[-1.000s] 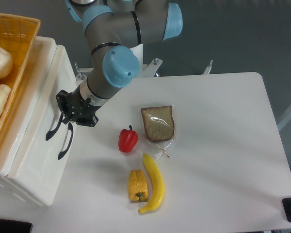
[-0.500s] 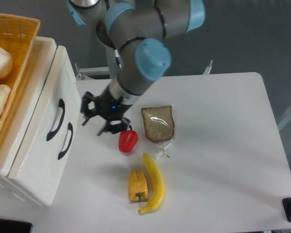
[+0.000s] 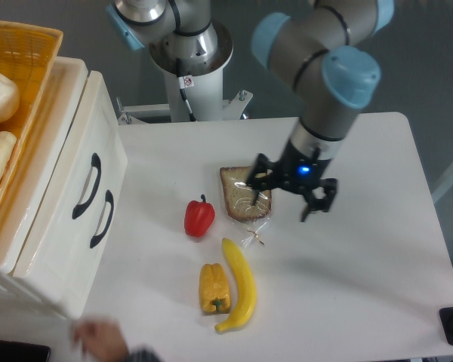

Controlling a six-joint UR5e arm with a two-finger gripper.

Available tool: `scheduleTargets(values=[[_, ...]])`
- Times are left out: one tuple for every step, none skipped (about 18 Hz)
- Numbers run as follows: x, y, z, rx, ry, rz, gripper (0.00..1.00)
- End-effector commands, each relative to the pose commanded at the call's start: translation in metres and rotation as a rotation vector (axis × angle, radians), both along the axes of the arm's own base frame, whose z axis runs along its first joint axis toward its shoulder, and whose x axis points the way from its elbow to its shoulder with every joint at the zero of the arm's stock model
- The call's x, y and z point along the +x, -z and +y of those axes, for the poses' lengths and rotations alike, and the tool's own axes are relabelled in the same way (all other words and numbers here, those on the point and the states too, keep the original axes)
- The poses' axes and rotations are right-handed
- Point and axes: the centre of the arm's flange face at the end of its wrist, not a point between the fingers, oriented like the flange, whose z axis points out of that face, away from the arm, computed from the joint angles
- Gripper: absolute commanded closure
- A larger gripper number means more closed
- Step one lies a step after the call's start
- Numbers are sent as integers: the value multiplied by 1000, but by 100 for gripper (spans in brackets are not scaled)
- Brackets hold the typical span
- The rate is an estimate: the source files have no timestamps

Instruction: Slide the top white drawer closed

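The top white drawer (image 3: 70, 147) is at the left, its glossy front with a dark curved handle (image 3: 85, 187) lying in line with the lower drawer front (image 3: 75, 256). No gap shows between the drawer front and the cabinet (image 3: 30, 234). My gripper (image 3: 288, 191) hangs far to the right of it, over the table beside the bagged bread slice (image 3: 244, 191). Its fingers are spread open and hold nothing.
An orange wicker basket (image 3: 30, 53) with pale items sits on top of the cabinet. A red pepper (image 3: 199, 217), a yellow pepper (image 3: 214, 288) and a banana (image 3: 240, 285) lie mid-table. A person's hand (image 3: 100, 344) shows at the bottom left edge.
The gripper has swung from the drawer front rightward across the table to beside the bread. A hand has come in at the bottom left.
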Motion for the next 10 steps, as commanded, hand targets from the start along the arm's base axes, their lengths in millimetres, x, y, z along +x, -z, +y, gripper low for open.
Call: scheduleTargets(values=[[-6, 0, -8, -11, 61, 23, 0], [-11, 2, -16, -26, 129, 44, 0], [-17, 9, -23, -45, 200, 57, 0], [-24, 14, -30, -63, 267, 71, 0], [-30, 17, -37, -78, 320, 82, 0], [-38, 22, -43, -82, 352, 89, 0], [-45, 25, -48, -82, 374, 104, 0], [-50, 30, -51, -93, 396, 118, 0], [-55, 37, -54, -117, 412, 119, 0], [-59, 42, -55, -133, 415, 124, 0]])
